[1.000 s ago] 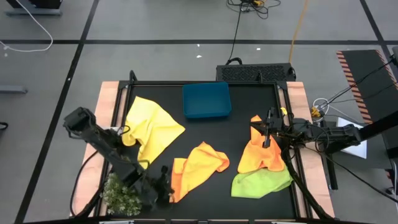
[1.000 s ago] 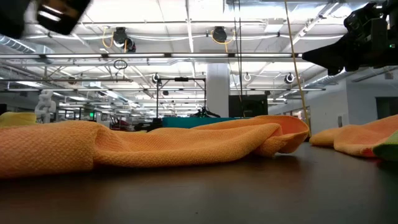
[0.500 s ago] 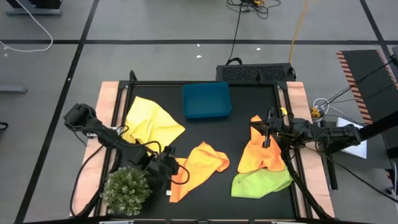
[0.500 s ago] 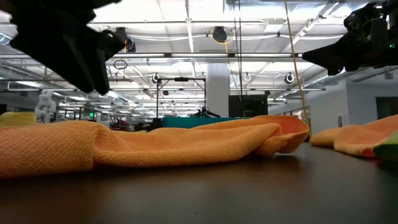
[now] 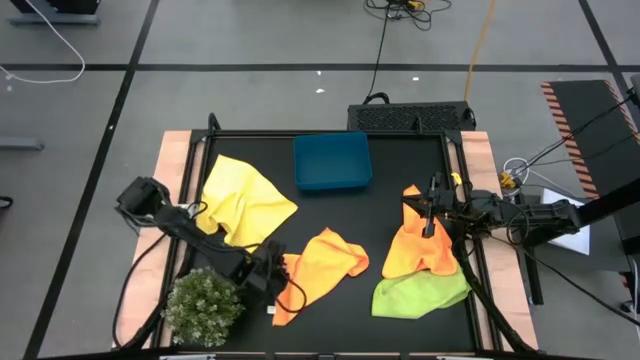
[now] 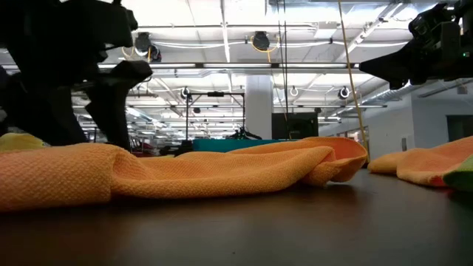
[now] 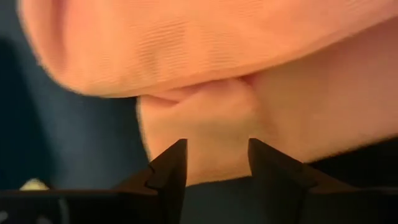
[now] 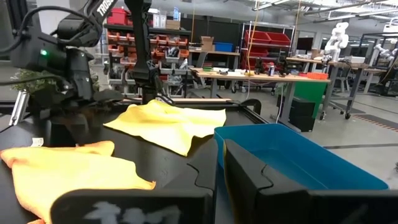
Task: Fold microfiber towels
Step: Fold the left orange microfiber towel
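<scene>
A crumpled orange towel [image 5: 325,262] [image 6: 222,174] lies in the table's middle near the front. My left gripper [image 5: 278,275] [image 6: 92,133] [image 7: 214,163] stands open, pointing steeply down over that towel's near-left corner [image 7: 199,124]. A yellow towel [image 5: 245,205] lies spread at the far left. Another orange towel [image 5: 415,245] lies at the right, its near part over a lime green towel [image 5: 420,293]. My right gripper [image 5: 425,212] [image 6: 384,66] waits shut, held level above that right-hand towel, touching nothing. My left gripper's open fingers [image 7: 174,168] come slanting down from the table's left, one on either side of the orange towel's corner [image 7: 199,124]. Whether they touch the cloth, I cannot tell. The towel lies slack on the table.
A blue bin [image 5: 332,160] stands at the far middle. A green bushy plant [image 5: 205,305] sits at the near left corner, close beside my left arm. Bare black tabletop [image 5: 390,200] lies between the bin and the towels.
My left gripper has swung from beside the plant toward the table's far and right, to the middle orange towel's corner. It has sunk, tipped more steeply down and opened. The towels have not moved.
</scene>
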`<state>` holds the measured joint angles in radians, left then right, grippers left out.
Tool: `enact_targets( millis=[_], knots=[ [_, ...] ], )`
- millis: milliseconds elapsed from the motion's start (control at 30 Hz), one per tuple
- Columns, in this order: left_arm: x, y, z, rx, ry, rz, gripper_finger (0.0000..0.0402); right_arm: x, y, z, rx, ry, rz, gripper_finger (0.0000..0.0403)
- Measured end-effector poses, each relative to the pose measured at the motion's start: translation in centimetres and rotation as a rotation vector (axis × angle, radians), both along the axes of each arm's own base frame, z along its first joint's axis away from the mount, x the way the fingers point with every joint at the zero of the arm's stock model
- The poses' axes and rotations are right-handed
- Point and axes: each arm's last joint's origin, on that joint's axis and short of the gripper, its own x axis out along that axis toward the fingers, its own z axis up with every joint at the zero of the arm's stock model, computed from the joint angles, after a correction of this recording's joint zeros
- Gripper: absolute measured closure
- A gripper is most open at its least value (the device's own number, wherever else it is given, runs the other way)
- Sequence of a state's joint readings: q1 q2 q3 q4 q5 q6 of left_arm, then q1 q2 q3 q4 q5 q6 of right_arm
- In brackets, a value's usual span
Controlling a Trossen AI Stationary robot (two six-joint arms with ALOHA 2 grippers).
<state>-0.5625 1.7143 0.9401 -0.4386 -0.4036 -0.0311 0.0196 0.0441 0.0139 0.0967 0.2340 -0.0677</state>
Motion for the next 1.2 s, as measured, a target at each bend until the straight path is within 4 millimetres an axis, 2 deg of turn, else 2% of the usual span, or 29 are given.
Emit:
enact_targets(
  millis=[167,333,500,700,833,967,1200],
  knots=[
    [-0.1,-0.9,0.1,-0.005,-0.039,-0.022,0.0193,0.0,0.0,0.0,0.0,0.0,0.0,0.0387],
    [-1.2,-2.5,0.7,-0.014,-0.074,-0.073,0.0175,0.0,0.0,0.0,0.0,0.0,0.0,0.0387],
    [-1.9,-3.4,0.4,0.023,-0.091,-0.088,0.0179,0.0,0.0,0.0,0.0,0.0,0.0,0.0387],
    [-1.4,-3.0,-0.7,0.082,-0.08,-0.058,0.0194,0.0,0.0,0.0,0.0,0.0,0.0,0.0387],
    [-0.6,-2.1,-2.2,0.14,-0.051,-0.012,0.0213,0.0,0.0,0.0,0.0,0.0,0.0,0.0387],
    [-0.3,-1.7,-2.5,0.185,-0.056,-0.008,0.0245,0.0,0.0,0.0,0.0,0.0,0.0,0.0387],
    [-0.6,-1.5,-0.2,0.187,-0.122,-0.02,0.0344,0.0,0.0,0.0,0.0,0.0,0.0,0.0387]
  ],
)
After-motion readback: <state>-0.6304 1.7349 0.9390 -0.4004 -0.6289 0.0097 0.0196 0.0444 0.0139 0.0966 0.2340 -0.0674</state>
